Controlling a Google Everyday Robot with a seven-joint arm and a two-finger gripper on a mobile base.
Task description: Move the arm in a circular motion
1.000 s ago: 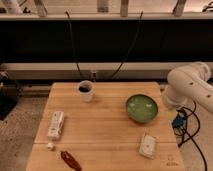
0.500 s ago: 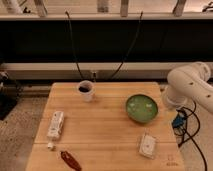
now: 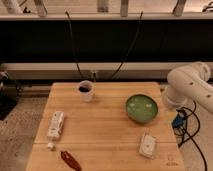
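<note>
The arm point(image 3: 190, 87) is a large glossy white arm of thick rounded segments at the right edge of the camera view. It hangs beside the right end of the wooden table point(image 3: 107, 137). Its lowest visible joint point(image 3: 172, 97) sits just right of a green bowl point(image 3: 142, 108) and does not touch it. The gripper does not show; it lies somewhere beyond the arm's visible segments, out of sight.
On the table are a white cup of dark liquid point(image 3: 86, 91), a white packet point(image 3: 55, 125), a small white piece point(image 3: 50, 146), a red-brown wrapper point(image 3: 70, 160) and a white box point(image 3: 147, 145). Black cables point(image 3: 75, 50) hang behind. Cables point(image 3: 192, 127) trail at the right.
</note>
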